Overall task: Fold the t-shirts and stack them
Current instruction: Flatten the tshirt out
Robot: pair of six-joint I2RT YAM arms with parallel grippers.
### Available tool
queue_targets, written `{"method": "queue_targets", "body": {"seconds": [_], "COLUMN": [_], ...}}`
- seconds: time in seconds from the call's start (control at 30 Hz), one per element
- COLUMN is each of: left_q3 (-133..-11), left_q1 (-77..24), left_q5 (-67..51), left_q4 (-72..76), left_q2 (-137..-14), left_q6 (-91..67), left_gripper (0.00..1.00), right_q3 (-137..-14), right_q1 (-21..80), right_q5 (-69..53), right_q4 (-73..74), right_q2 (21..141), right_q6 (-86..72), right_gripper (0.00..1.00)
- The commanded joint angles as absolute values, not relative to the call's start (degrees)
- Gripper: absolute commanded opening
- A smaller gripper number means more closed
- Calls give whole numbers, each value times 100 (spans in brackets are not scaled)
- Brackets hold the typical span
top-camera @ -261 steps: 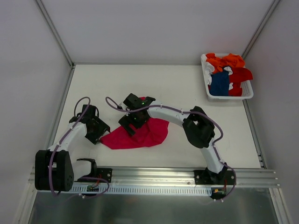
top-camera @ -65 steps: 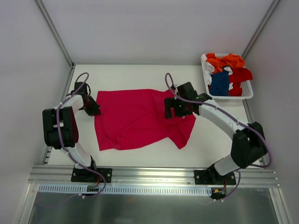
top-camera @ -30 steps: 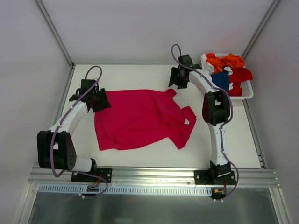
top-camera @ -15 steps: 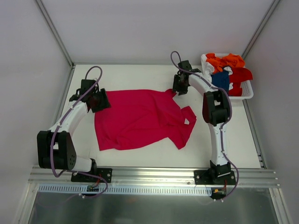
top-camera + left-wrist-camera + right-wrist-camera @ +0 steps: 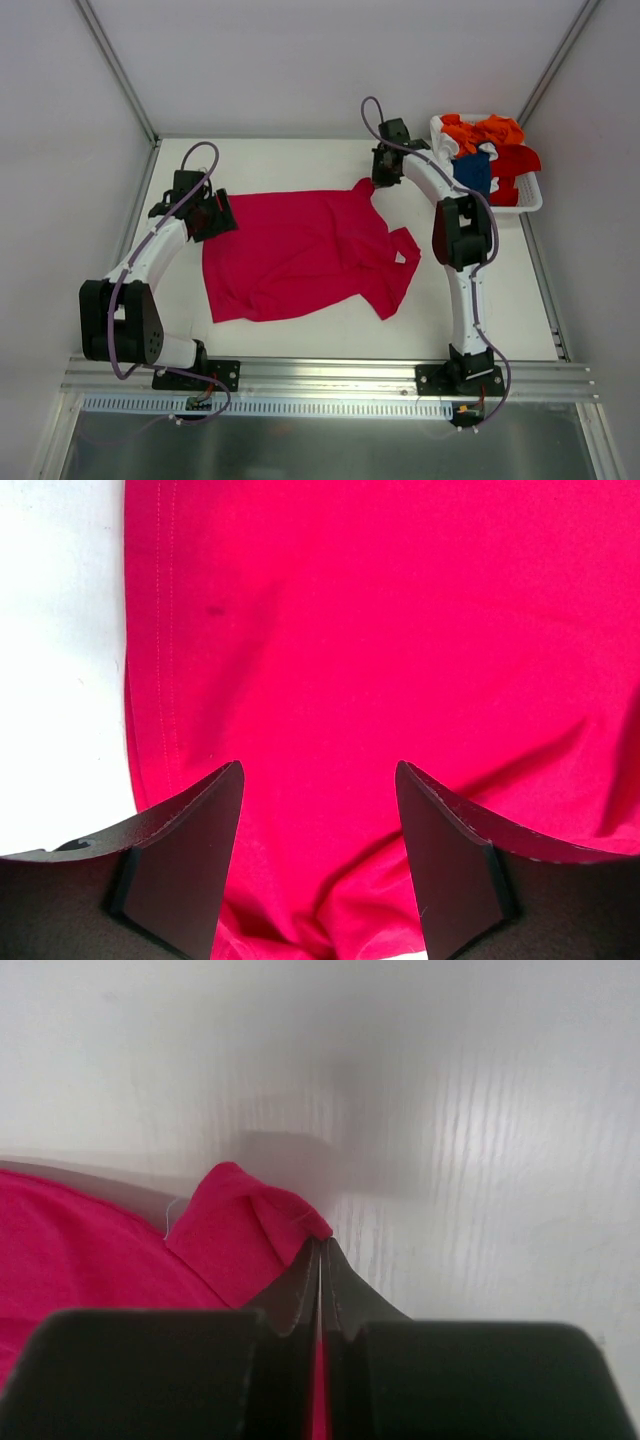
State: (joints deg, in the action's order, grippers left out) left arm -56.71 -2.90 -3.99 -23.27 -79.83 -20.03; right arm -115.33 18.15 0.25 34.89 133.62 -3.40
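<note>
1. Crimson-pink t-shirt [image 5: 300,255] lies spread out on the white table [image 5: 300,160], abt the middle, a bit bunched on its R side
2. R gripper [image 5: 320,1245] is pinched tight on a small folded bit at the shirt's far R corner, w/ pink cloth nipped in it
3. L gripper [image 5: 318,780] sits over the shirt's L edge, jaws apart, nothing in them; maybe touching the cloth, hard to tell
4. Orange t-shirt [image 5: 485,130], red t-shirt [image 5: 517,160] & dark blue t-shirt [image 5: 470,178] are piled in the white basket [image 5: 447,205], far R corner of the table
</note>
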Motion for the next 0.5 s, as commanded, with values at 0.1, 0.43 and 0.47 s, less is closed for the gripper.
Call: {"method": "queue_targets", "body": {"seconds": [0.1,0.43,0.47], "left_q3": [-5897,-6003,-5994], "left_q1": [-237,-237,-237], "left_q5": [-457,-404,-422], "left_q4": [-2399,-2417,-2408], "left_q2": [-8191,-8235,-8235], "left_q6": [-1863,-1644,-1644], "left_gripper": [63,62,62], "right_q3": [-12618,-12113,-12111], "right_q1": [1819,1942,1951], "right_q5": [422,62,62], "right_q4": [2786,2576,2575], "right_q2": [12147,11584,11558], "right_q6": [648,1389,1493], "right_gripper": [0,0,0]}}
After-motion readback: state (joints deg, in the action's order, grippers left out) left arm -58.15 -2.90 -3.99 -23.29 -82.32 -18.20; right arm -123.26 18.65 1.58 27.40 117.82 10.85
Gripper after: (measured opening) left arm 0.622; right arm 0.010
